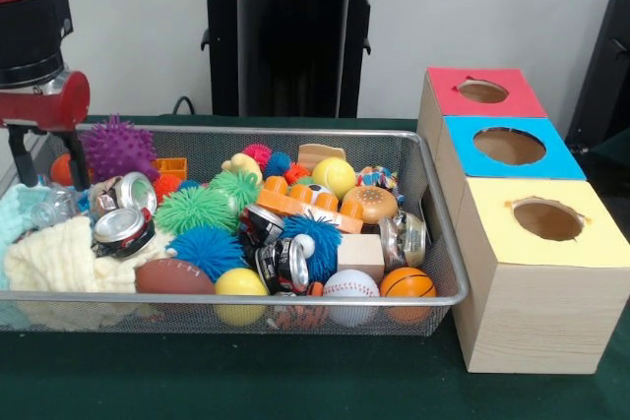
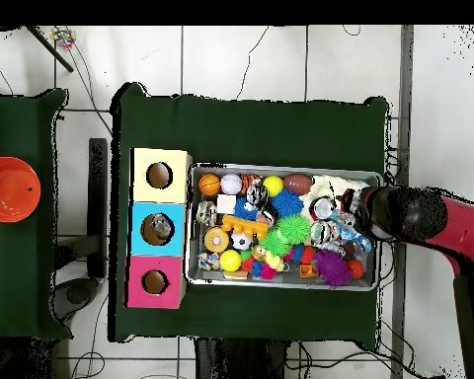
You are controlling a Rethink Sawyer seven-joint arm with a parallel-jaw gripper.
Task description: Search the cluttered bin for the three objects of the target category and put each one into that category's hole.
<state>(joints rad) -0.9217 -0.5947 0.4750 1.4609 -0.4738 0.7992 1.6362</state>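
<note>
The silver wire-mesh bin [image 1: 295,131] lies on the green table, full of mixed things: crushed cans [image 1: 123,230], spiky balls in purple [image 1: 118,148], green [image 1: 195,209] and blue [image 1: 207,248], a football [image 1: 174,276], a baseball [image 1: 350,285], a basketball [image 1: 408,283], a wooden block [image 1: 360,252] and a cream cloth [image 1: 49,258]. My gripper [image 1: 49,176] hangs open and empty over the bin's left end, its fingers [image 1: 76,159] above the things there. In the overhead view the gripper [image 2: 352,219] is over the right end of the bin [image 2: 280,167].
Three wooden boxes with round holes stand against the bin's right side: red top [image 1: 522,95], blue top [image 1: 463,145], yellow top [image 1: 600,238]. In the overhead view an orange bowl [image 2: 11,189] sits on a separate green table at the left.
</note>
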